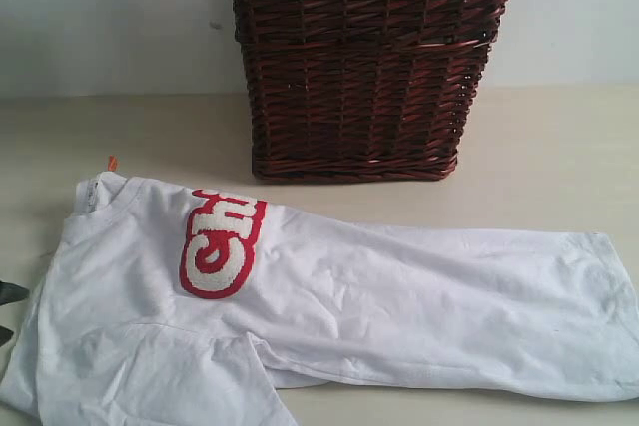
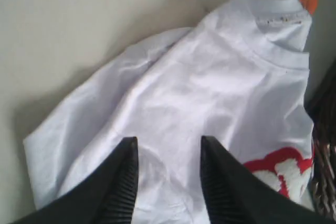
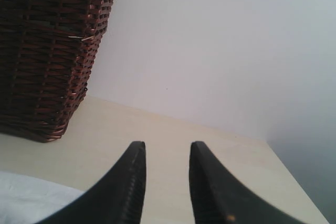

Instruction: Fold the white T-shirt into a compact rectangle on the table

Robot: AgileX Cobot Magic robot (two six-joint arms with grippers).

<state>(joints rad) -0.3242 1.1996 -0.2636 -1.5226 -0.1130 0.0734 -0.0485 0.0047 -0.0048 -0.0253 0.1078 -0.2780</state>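
While the white T-shirt [image 1: 399,296] lies sideways on the cream desk [image 1: 559,167] just in front of a dark wicker basket [image 1: 359,67], its collar [image 1: 100,192] and orange tag [image 1: 112,162] to the left of the exterior view and its hem to the right, the left tool [image 2: 168,142] hangs over the shoulder area with jaws partly apart and nothing between them. The right tool [image 3: 167,145], likewise partly open and empty, points over bare desk beside the hem end, with cloth showing only at the edge of its camera. The step in hand looks to be the sleeve fold: the short sleeve [image 1: 160,376] splays rumpled toward the near edge. A clean job would likely mean pinching the sleeve's outer edge, lifting it low, laying it flat across the body near the red lettering [image 1: 222,246], and smoothing the wrinkles before any crosswise fold.
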